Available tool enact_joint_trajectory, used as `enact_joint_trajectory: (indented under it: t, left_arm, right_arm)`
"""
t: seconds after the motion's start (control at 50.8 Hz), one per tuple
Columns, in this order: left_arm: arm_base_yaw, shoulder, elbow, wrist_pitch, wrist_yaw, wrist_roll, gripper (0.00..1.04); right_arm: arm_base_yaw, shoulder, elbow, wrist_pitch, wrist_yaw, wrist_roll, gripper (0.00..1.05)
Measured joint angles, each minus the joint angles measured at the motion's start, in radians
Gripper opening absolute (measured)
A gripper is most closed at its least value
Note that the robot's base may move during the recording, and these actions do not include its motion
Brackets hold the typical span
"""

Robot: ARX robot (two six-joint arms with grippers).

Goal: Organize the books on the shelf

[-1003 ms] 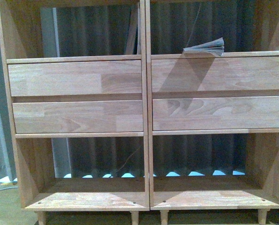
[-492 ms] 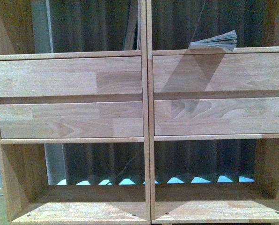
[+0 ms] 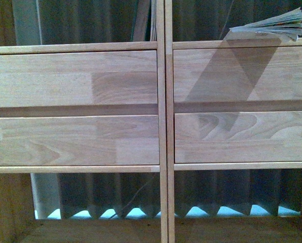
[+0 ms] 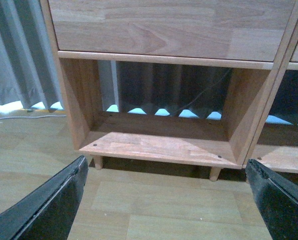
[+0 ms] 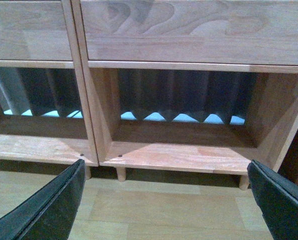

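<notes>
Closer than a second ago, the shelf [image 3: 161, 126] now fills your front view. Only your wrist views show the left gripper [image 4: 166, 162] and right gripper [image 5: 166, 162], both spread wide and empty over bare floor [image 4: 164, 215], facing the shelf's open bottom level. Farther up, a book [image 3: 270, 24] lies flat at the front edge of the right bay's ledge.

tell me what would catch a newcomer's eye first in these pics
The pale wood shelf fills the front view, its wide plain panels side by side. At upper right a thin book lies flat on the right bay's board, pages fanned, throwing a triangular shadow down the panel below. In the wrist views the left gripper and right gripper are both open, holding nothing, facing the bottom bays.
</notes>
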Motion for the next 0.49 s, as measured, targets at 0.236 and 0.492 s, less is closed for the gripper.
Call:
enact_joint_trajectory:
  t: [0.236, 0.492]
  left_arm:
    - [0.000, 0.000, 0.000, 0.000, 0.000, 0.000, 0.97]
    - [0.000, 0.000, 0.000, 0.000, 0.000, 0.000, 0.97]
  right_arm:
    - [0.000, 0.000, 0.000, 0.000, 0.001, 0.000, 0.98]
    - [0.000, 0.000, 0.000, 0.000, 0.000, 0.000, 0.98]
